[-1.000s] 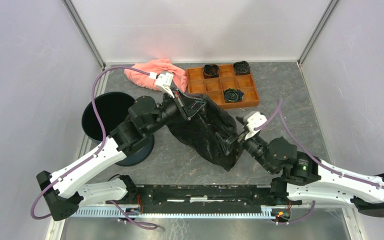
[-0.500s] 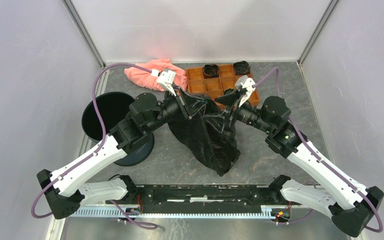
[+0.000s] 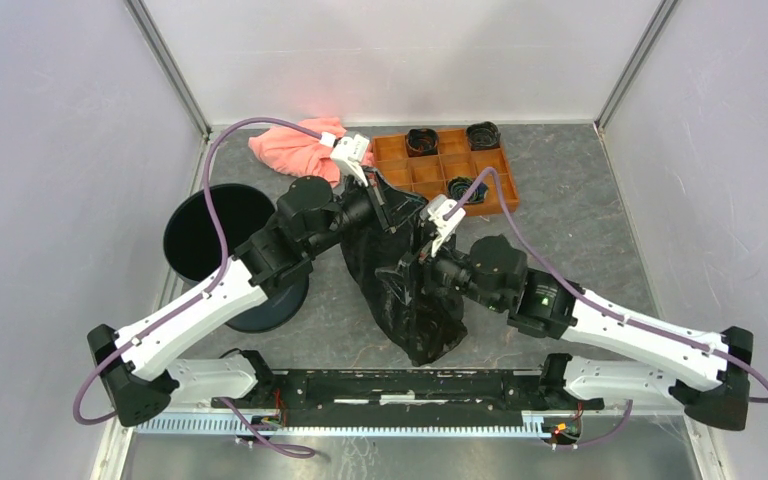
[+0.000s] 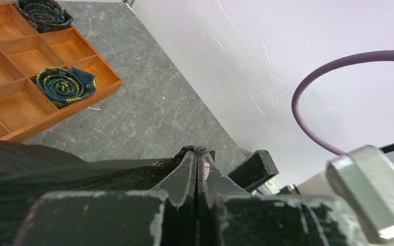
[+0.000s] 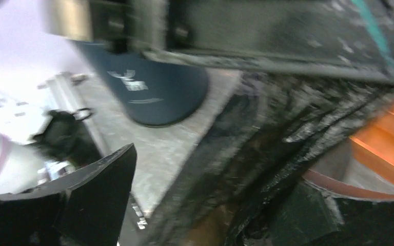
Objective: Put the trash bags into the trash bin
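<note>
At centre of table [image 3: 580, 220], bag [image 3: 415, 310] top pinched by left gripper [image 3: 384, 203], fingers pressed together; right gripper [image 3: 420, 268] spread at bag middle. Bin [image 3: 174, 240] at 9 o'clock, apart. Judged: gathering step; next, right pinch and left release.

Tray [image 3: 397, 150]: orange, split into compartments, at the table's far side.
Rolls [image 3: 483, 134]: three dark coils, each in its own compartment; two in the back row, one in front.
Cloth [image 3: 285, 150]: salmon-pink, crumpled, just left of the tray.
Table [image 3: 580, 200]: grey, stone-patterned.
</note>
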Controlling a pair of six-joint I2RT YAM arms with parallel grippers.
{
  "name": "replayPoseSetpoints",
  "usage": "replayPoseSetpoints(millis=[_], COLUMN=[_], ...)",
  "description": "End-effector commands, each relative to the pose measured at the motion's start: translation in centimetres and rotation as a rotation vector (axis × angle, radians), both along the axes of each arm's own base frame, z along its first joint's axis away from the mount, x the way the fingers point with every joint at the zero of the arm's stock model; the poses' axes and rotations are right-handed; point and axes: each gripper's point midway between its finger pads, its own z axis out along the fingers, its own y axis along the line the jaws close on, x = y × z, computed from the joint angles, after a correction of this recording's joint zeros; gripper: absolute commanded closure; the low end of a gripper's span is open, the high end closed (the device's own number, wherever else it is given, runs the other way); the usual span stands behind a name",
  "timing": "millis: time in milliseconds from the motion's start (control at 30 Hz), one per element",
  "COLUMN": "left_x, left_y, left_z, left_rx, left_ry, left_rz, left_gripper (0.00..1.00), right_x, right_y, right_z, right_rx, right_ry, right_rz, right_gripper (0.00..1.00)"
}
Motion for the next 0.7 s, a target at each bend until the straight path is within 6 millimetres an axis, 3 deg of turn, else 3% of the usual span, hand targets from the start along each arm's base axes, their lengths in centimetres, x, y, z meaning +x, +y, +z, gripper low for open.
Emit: replayPoseSetpoints(millis=[0, 33, 100, 133, 200, 233, 300, 400, 533, 667], left_x=[-0.5, -0.5, -0.4, -0.3, 0.2, 0.4, 0.7, 0.8, -0.3, -0.2], left_y=[0.3, 0.5, 1.1, 1.7, 3.6, 5.0, 8.5, 15.8, 24.4, 26.8], left_z=[2.9, 2.8, 2.4, 2.0, 0.8, 0.1, -1.4, -3.7, -5.6, -8.7], left_rx=[-0.031, -0.024, 0.005, 0.032, 0.11, 0.158, 0.267, 0.469, 0.684, 0.853], left_ry=[-0.073, -0.072, -0.07, -0.061, -0.038, -0.025, -0.003, 0.029, 0.085, 0.151], left_rz=[-0.014, -0.008, 0.015, 0.035, 0.119, 0.171, 0.294, 0.545, 0.854, 0.952], left_gripper=[0.98, 0.98, 0.96, 0.88, 0.55, 0.41, 0.27, 0.17, 0.14, 0.09], right_x=[5.2, 5.2, 5.3, 5.5, 5.9, 6.2, 6.4, 6.2, 5.3, 4.8], right_y=[-5.5, -5.7, -6.6, -7.3, -9.5, -11.1, -14.1, -17.9, -19.5, -20.0], right_z=[-0.4, -0.5, -0.8, -0.9, -1.3, -1.6, -2.1, -1.9, -0.9, -0.3], right_rx=[-0.155, -0.155, -0.152, -0.151, -0.192, -0.226, -0.293, -0.348, -0.297, -0.23], right_ry=[-0.102, -0.113, -0.136, -0.148, -0.181, -0.198, -0.234, -0.268, -0.289, -0.272], right_rz=[-0.455, -0.462, -0.493, -0.52, -0.602, -0.664, -0.768, -0.891, -0.87, -0.859], right_gripper=[0.21, 0.3, 0.71, 0.85, 0.99, 1.0, 1.0, 0.99, 0.99, 0.99])
